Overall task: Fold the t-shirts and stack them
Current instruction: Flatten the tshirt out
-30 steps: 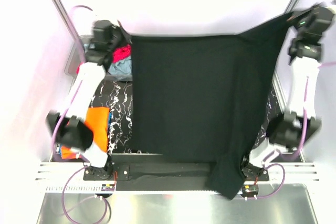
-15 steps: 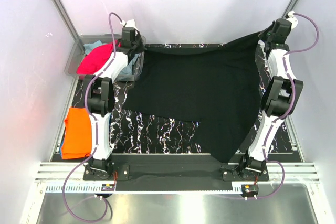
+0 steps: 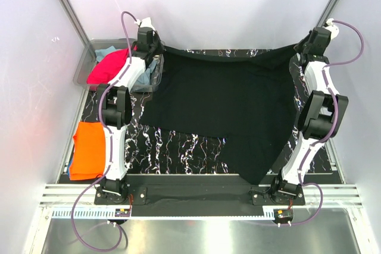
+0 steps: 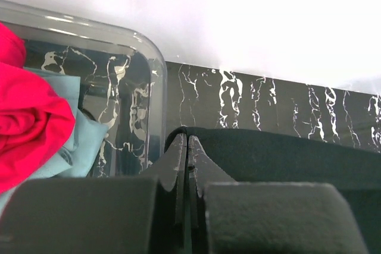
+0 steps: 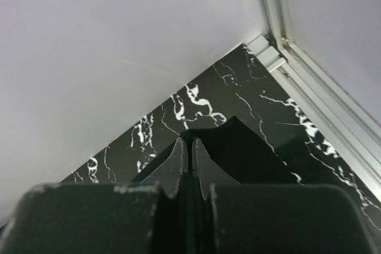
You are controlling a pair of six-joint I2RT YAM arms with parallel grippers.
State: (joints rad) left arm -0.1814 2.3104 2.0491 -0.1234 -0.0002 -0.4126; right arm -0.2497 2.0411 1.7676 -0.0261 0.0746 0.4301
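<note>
Black white-veined marble tabletop (image 3: 178, 153) inside pale lilac walls (image 3: 238, 4), aluminium corner posts (image 3: 64, 4).

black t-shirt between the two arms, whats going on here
Both arms hold a large black t-shirt spread over the marbled table. The left gripper and right gripper are each shut on a far corner, stretching that edge along the back. It is not yet folded. An orange t-shirt lies in a neat rectangle at the left edge; a pink t-shirt and a light teal t-shirt sit in the clear bin at back left.
</note>
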